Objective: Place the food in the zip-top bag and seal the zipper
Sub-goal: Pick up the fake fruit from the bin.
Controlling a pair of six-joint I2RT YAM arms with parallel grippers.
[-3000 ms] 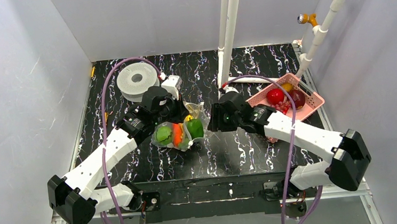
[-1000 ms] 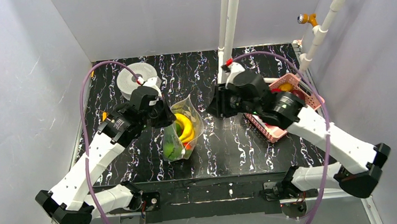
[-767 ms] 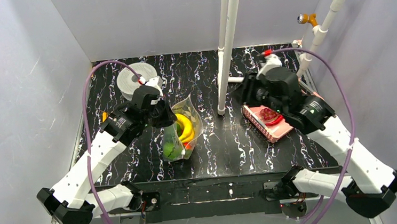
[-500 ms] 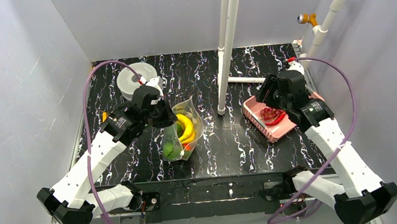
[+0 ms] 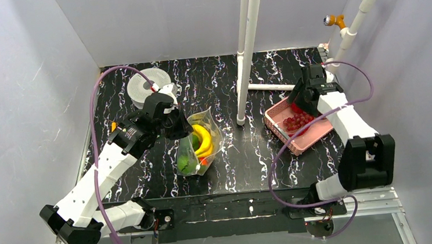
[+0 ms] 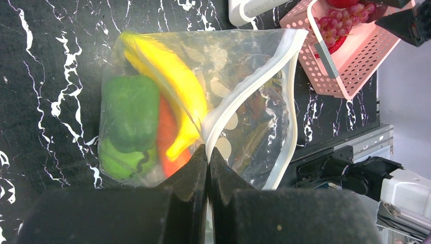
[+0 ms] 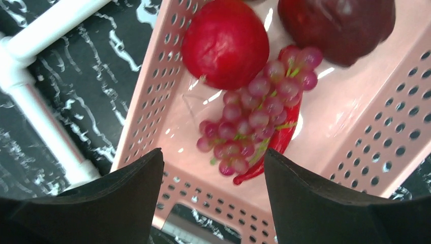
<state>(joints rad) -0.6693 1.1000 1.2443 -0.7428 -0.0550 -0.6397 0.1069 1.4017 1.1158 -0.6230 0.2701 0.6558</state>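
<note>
The zip-top bag (image 5: 199,142) hangs upright and open, holding a yellow banana (image 6: 167,71), a green pepper (image 6: 129,112) and an orange piece (image 6: 165,137). My left gripper (image 6: 207,152) is shut on the bag's mouth edge, right on the whitish zipper (image 6: 244,94), seen from above as the left gripper (image 5: 178,125). My right gripper (image 7: 213,173) stands open above the pink basket (image 7: 152,101), nothing between its fingers. Below it lie purple grapes (image 7: 254,117), a red chili (image 7: 284,145), a red round fruit (image 7: 225,43) and a dark red fruit (image 7: 335,23). From above the right gripper (image 5: 304,100) hovers over the basket's far end.
A white upright pipe (image 5: 244,50) stands between bag and pink basket (image 5: 314,137), with a horizontal pipe (image 5: 269,86) at its foot. A grey-white spool (image 5: 147,85) sits at the back left. White walls enclose the black marbled table (image 5: 234,161).
My right arm swung away from the bag, rightward to over the basket, and its jaws opened wider. The left gripper kept the bag held up, barely moving.
</note>
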